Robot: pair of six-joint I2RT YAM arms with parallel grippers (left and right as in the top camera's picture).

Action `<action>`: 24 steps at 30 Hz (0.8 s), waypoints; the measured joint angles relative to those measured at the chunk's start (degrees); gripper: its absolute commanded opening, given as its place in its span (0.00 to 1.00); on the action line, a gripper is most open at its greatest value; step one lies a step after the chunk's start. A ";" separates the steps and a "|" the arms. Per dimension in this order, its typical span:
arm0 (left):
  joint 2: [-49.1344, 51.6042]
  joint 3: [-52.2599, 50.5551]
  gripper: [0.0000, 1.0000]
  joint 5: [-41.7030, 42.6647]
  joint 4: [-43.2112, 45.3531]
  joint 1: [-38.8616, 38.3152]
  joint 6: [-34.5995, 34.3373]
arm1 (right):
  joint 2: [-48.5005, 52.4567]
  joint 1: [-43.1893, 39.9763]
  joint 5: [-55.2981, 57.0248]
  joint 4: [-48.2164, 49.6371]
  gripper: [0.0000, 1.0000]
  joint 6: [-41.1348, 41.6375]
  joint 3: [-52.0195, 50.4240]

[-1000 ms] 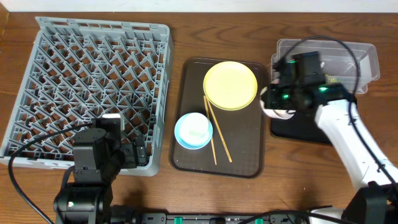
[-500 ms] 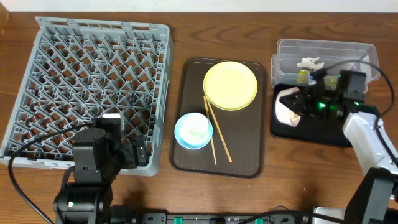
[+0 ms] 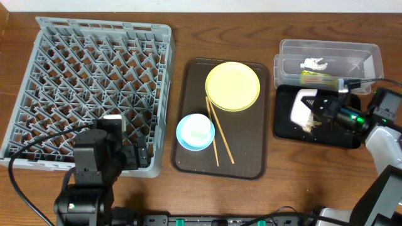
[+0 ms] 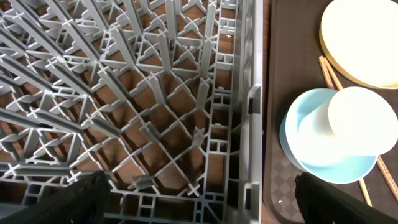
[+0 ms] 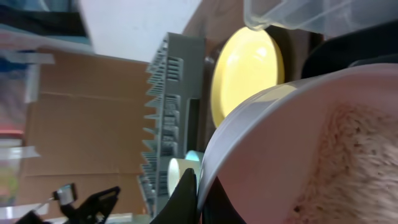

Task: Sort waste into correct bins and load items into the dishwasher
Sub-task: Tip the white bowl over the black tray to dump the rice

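- Writing: print on the green-and-orange wrapper (image 3: 319,76) is too small to read.
- Clear tub (image 3: 370,58), far right: holds the wrapper and a crumpled white scrap (image 3: 312,63).
- Black tray (image 3: 284,129), just near of the tub: cream-white bowl (image 3: 301,108) tipped on its side over it. Beige crumbs (image 5: 348,155) cling inside the bowl, and a few lie on the tray.
- Right gripper (image 5: 199,186): clenched on the bowl's rim.
- Brown serving tray (image 3: 248,160), centre: yellow plate (image 3: 232,86) far, light-blue bowl (image 3: 188,139) near with the white cup (image 3: 200,129) in it, chopsticks (image 3: 221,139) alongside.
- Left gripper (image 4: 196,183): spread wide, grasping nothing, over the near right corner of the dish rack (image 3: 94,81).
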 measured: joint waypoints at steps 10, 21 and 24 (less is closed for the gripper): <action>0.00 0.00 0.97 0.00 0.00 0.00 0.00 | 0.00 -3.65 -2.80 1.79 0.01 4.00 -0.04; 0.00 0.00 0.97 0.00 0.00 0.00 0.00 | 1.81 -6.91 -4.42 6.91 0.01 11.02 -0.09; 0.00 0.00 0.97 0.00 0.00 0.00 0.00 | 4.48 -6.91 -5.77 7.13 0.01 12.61 -0.09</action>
